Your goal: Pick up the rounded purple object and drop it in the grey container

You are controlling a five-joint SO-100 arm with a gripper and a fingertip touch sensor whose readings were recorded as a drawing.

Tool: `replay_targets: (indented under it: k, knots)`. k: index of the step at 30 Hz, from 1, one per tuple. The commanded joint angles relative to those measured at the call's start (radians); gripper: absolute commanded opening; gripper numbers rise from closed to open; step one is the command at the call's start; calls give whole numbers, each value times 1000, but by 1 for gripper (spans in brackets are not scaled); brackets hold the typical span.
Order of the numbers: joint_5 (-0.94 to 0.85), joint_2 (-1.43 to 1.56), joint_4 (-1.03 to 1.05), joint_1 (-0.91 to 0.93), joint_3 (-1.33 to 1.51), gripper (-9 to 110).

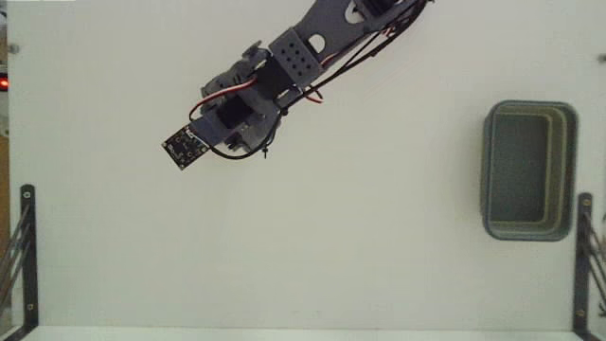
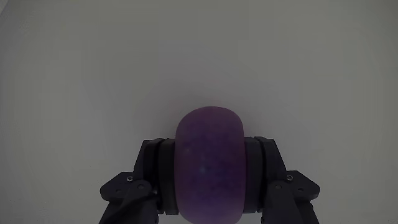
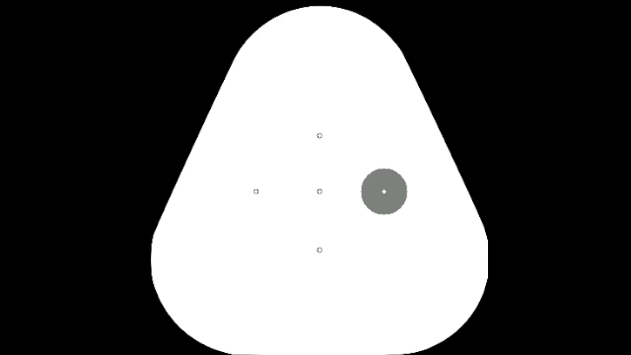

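Ball, purple, 1 item: sitting squeezed between the 2 fingers of the gripper, which is clamping it for carrying. Bin, grey, 1 item: waiting well apart at the fixed view's right, not holding anything visible.

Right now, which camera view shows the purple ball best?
The wrist view: the purple ball fills the centre, squeezed between the gripper pads. In the fixed view the arm hides it; only the grey container is clear there.
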Motion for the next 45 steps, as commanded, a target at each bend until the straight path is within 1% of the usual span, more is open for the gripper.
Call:
replay_targets:
  k: [1,26,45]
  knots:
    - [5,82,47,2,-74,54]
    - [5,45,341,2,-405,54]
    - [5,-44,579,2,-732,54]
